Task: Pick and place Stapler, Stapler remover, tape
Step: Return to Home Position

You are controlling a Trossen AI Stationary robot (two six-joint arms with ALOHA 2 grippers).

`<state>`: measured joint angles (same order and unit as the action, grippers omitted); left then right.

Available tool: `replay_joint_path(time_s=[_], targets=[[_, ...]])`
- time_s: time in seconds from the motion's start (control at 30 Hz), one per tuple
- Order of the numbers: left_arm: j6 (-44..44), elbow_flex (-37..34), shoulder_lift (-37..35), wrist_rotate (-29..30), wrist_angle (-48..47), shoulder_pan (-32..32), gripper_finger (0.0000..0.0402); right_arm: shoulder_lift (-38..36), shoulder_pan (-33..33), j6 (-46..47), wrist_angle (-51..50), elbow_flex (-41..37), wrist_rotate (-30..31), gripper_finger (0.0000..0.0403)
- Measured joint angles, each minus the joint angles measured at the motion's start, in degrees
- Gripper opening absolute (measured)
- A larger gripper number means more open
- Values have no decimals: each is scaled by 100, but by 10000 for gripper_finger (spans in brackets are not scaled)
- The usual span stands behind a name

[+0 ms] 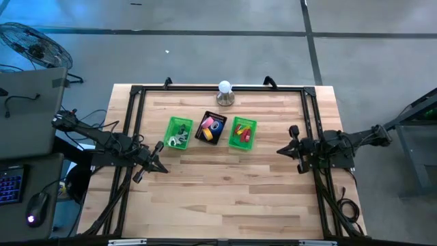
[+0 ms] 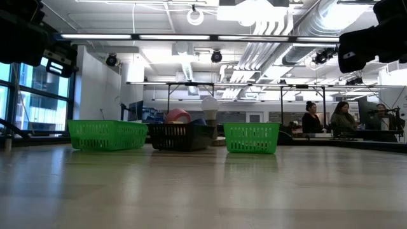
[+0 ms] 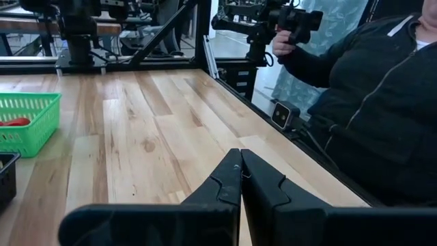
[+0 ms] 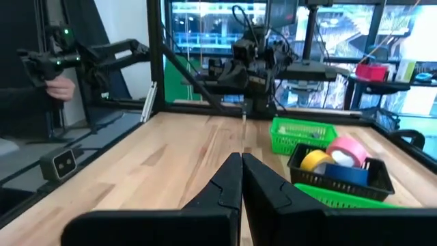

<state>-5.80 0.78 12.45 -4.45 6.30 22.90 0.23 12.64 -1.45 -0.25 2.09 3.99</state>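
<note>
Left gripper [image 3: 240,164] and right gripper [image 4: 241,167] sit clenched and empty at opposite sides of the table [image 1: 225,198], seemingly parked because sorting looks finished, with the tape rolls [image 4: 347,150] lying in the black bin [image 4: 336,183] between two green bins [image 2: 107,135].

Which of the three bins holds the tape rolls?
The black bin, in the middle between the green bins: a pink roll, a yellow roll and a blue roll show in it.
</note>
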Motion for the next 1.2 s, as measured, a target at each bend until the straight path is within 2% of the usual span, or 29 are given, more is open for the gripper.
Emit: replay_joint_path(time_s=[0.2, 0.33, 0.53, 0.7, 0.97, 1.13, 1.2], targets=[[250, 0, 2, 100, 0, 0, 0, -16, -63, -157, -56, 2, 148, 0], [463, 0, 2, 384, -9, 0, 0, -16, -301, -309, -81, 2, 147, 0], [619, 0, 2, 717, -42, -2, 0, -13, -890, -234, -123, -2, -276, 0], [869, 0, 2, 1294, -25, -4, 0, -13, -1312, -240, -122, -4, -513, 0], [1072, 0, 2, 1715, -47, -4, 0, -13, -1763, -245, -81, -7, -925, 0], [1165, 0, -2, 1724, -69, -65, 0, -13, -1873, -171, -33, -11, -1104, 0], [1155, 0, 0, 1498, -58, -294, 0, -13, -1888, -157, -33, -11, -1104, 0]])
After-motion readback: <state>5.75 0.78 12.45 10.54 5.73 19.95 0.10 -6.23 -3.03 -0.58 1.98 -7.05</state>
